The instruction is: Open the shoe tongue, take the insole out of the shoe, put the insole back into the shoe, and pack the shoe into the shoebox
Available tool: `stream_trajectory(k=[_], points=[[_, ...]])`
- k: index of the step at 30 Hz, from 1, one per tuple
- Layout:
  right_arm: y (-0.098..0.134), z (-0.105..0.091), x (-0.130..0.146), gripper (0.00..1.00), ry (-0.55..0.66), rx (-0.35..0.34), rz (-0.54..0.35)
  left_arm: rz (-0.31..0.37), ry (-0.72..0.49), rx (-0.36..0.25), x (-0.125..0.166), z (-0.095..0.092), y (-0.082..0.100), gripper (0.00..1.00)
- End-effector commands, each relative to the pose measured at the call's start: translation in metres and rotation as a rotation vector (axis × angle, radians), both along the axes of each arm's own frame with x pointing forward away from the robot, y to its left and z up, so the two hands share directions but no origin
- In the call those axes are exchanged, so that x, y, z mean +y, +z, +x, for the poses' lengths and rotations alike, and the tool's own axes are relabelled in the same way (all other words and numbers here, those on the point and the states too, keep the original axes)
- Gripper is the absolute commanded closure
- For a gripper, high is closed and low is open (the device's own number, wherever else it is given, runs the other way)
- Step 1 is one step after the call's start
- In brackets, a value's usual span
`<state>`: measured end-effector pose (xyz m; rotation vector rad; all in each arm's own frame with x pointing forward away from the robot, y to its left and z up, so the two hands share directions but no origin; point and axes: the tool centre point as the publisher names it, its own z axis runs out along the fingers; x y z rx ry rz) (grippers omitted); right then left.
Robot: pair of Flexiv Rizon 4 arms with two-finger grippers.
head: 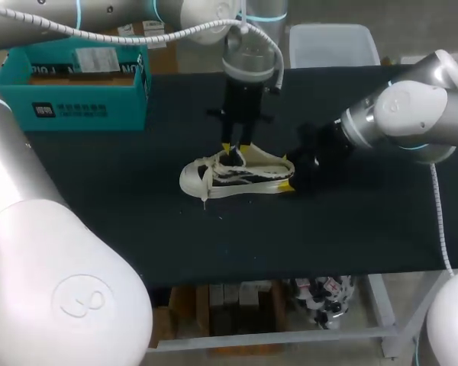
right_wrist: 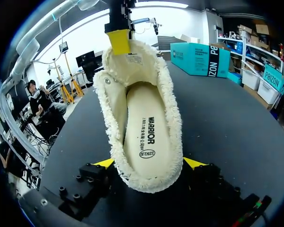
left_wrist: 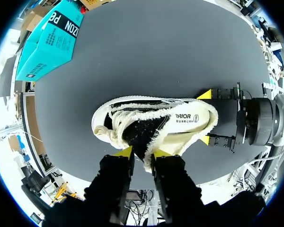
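A cream canvas shoe (head: 237, 175) lies mid-table, toe to the left, heel to the right. Its insole (right_wrist: 146, 127) lies flat inside, printed side up. My left gripper (head: 235, 146) comes straight down over the lace area. In the left wrist view the fingers (left_wrist: 125, 152) are closing on the frayed tongue (left_wrist: 144, 156), still apart. My right gripper (right_wrist: 149, 163) comes in low from the right, one yellow tip on each side of the heel, touching it. The teal shoebox (head: 76, 84) stands open at the far left.
The black table top (head: 328, 236) has free room in front of the shoe and to its left. My right arm (head: 397, 114) lies low over the right side. The shoebox takes the far left corner.
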<state>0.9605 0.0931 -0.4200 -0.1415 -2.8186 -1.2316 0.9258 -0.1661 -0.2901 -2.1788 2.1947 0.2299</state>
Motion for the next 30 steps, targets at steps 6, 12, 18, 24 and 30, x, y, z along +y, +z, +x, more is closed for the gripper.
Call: stream_trajectory(k=[6, 12, 18, 24, 30], points=[[-0.001, 0.000, 0.001, 1.00, 0.001, 0.001, 0.001, -0.044, -0.020, -0.010, 0.004, -0.003, -0.001, 1.00], [-0.001, 0.000, 0.001, 1.00, 0.001, 0.001, 0.001, -0.151, -0.035, -0.027, 0.024, -0.007, 0.010, 1.00], [-0.001, 0.000, 0.001, 1.00, 0.001, 0.001, 0.001, -0.296, -0.060, -0.038, 0.051, -0.005, 0.013, 1.00], [-0.001, 0.000, 0.001, 1.00, 0.001, 0.001, 0.001, -0.434, -0.083, -0.025, 0.073, 0.000, 0.006, 1.00], [-0.001, 0.000, 0.001, 1.00, 0.001, 0.001, 0.001, -0.537, -0.093, -0.004, 0.088, 0.005, 0.000, 1.00]])
